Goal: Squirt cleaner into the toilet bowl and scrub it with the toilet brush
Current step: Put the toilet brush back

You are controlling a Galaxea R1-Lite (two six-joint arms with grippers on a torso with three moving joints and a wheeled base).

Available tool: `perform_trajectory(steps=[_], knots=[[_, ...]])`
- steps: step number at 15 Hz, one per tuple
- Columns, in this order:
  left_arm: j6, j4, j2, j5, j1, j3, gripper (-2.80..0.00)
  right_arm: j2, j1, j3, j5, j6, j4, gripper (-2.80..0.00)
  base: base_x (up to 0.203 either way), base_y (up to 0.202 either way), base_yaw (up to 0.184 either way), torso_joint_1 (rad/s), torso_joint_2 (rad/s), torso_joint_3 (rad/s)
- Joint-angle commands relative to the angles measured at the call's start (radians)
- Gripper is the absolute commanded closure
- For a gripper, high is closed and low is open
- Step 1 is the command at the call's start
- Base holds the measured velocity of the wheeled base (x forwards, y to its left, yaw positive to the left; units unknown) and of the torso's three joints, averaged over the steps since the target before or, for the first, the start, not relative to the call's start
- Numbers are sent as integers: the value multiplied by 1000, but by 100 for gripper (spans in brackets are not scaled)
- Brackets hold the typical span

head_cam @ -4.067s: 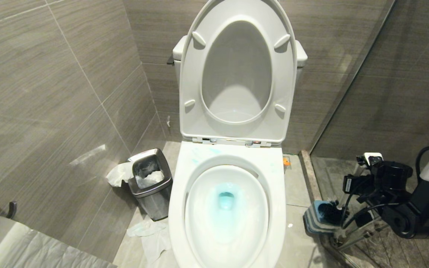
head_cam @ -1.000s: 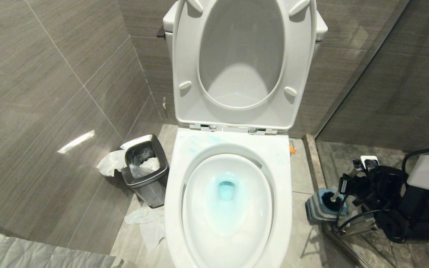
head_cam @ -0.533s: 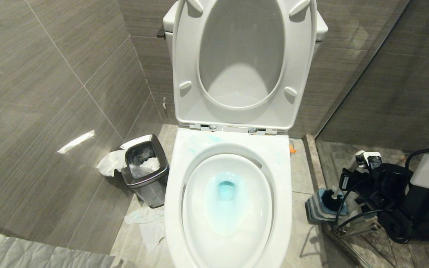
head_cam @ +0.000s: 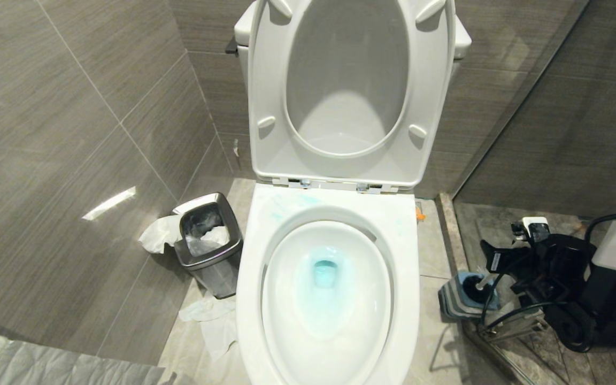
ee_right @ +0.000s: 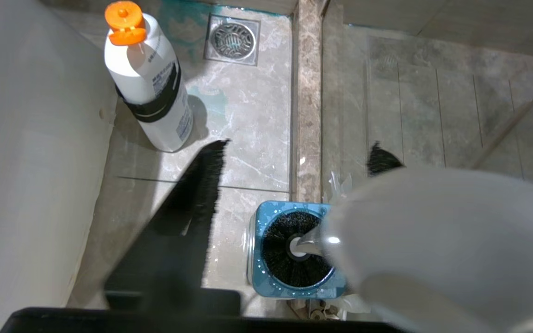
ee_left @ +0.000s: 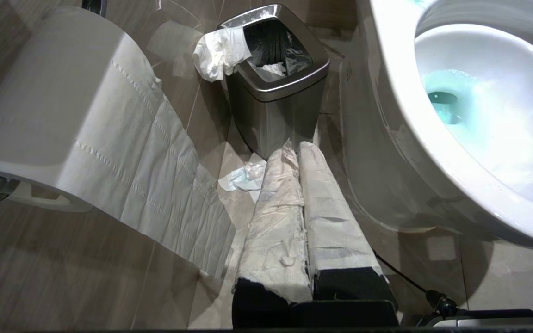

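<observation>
At centre frame of the head view you have the toilet bowl [head_cam: 327,299] with seat and lid raised; the cleaner [head_cam: 325,274] shows as a turquoise pool at the drain, with faint streaks on the back rim. Left of the bowl stands a steel waste bin [head_cam: 209,245] with tissue over its edge and more tissue on the floor tiles below it. At lower right the right gripper [head_cam: 492,270] hangs over the toilet brush [head_cam: 474,289], which sits in its blue-topped holder [head_cam: 455,302] on the floor just beside the bowl.

Turning to the left wrist view, you see the left gripper [ee_left: 300,185] at lower centre with its paper-wrapped fingers pressed together, closed on nothing. A toilet roll [ee_left: 58,120] fills the left of the frame, the bin sits at upper centre, and the bowl takes the right side.

Looking at the right wrist view, the gripper's jaws stand apart: one dark finger at lower left, the other's tip at centre right. The brush's pale knob looms large at lower right, between them, and its bristle head sits in the holder at lower centre. You cannot tell whether either finger touches the handle. A white bottle [ee_right: 148,88] with an orange cap stands at upper left, near a floor drain [ee_right: 232,39].
</observation>
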Motion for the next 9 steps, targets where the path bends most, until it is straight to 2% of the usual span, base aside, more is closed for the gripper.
perform_trajectory(steps=[1,9], knots=[[0,0,0,0,0,2,0,-31,0,24,-1,-1,-8,-280,0,0,0,0,0,0],[0,0,0,0,0,2,0,-165,-4,153,-2,-1,-5,-280,0,0,0,0,0,0]])
